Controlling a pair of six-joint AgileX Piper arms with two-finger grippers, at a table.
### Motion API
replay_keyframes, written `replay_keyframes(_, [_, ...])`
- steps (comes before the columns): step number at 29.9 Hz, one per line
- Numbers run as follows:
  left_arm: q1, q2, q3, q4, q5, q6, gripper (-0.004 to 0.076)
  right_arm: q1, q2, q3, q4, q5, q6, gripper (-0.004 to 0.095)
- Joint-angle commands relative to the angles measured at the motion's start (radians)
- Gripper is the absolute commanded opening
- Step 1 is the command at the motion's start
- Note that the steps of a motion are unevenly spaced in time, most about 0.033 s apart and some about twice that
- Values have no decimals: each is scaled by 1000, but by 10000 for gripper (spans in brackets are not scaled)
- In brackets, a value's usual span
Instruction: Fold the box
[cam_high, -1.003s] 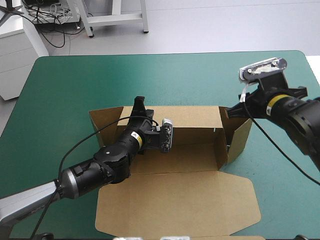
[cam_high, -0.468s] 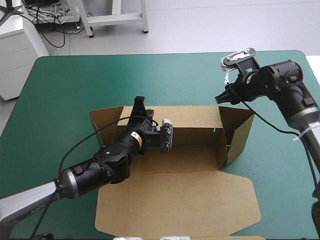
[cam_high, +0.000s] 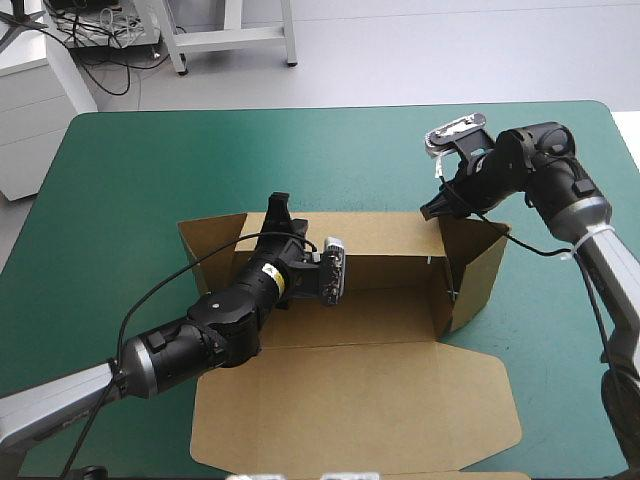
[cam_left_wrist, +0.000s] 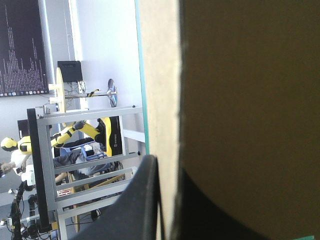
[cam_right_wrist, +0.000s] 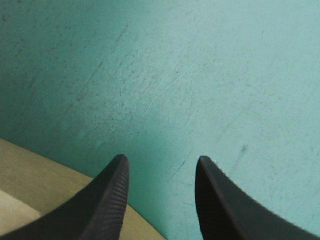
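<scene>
The left arm comes in from the near left corner of the teal-green tabletop (cam_high: 150, 170) and lies across the left part of the brown box (cam_high: 390, 300). The left end effector (cam_high: 278, 207) is clamped on the top edge of the back wall (cam_high: 390, 238), toward that wall's left end. In the left wrist view the board's edge runs between its black fingers (cam_left_wrist: 142, 200), which are all but closed on it.

The box sits at the middle of the tabletop as an open tray. Its back wall stands upright along the far side and its lid (cam_high: 360, 400) lies flat toward the near edge. On the right, the end wall (cam_high: 480, 265) is raised and leans outward.

The right end effector (cam_high: 432, 210) hangs at the box's far right corner, where the back wall meets the end wall. Its fingers (cam_right_wrist: 112, 200) stand apart with nothing between them. Bare tabletop lies ahead and brown board lies beneath one finger. Whether it touches the box I cannot tell.
</scene>
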Motion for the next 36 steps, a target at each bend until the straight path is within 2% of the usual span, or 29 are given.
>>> replay_keyframes(1, [-7, -19, -10, -56, -18, -11, -10, -6, -39, -33, 1, 47, -24, 390])
replay_keyframes(6, [-7, -19, -10, -56, -18, -11, -10, -6, -71, -22, 22, 121, -48, 390])
replay_keyframes(11, [-7, -19, -10, -56, -18, -11, -10, -6, -142, 73, 74, 94, -64, 390])
replay_keyframes(19, [-7, -19, -10, -56, -18, -11, -10, -6, -302, 321, 117, -59, -64, 389])
replay_keyframes(24, [-7, -19, -10, -54, -18, -11, -10, -6, -407, 471, 219, -173, -119, 389])
replay_keyframes(32, [-7, -19, -10, -53, -18, -7, -10, -6, -572, 652, 328, -262, -184, 389])
replay_keyframes(36, [-7, -19, -10, -53, -18, -7, -10, -6, -633, 724, 410, -347, -252, 390])
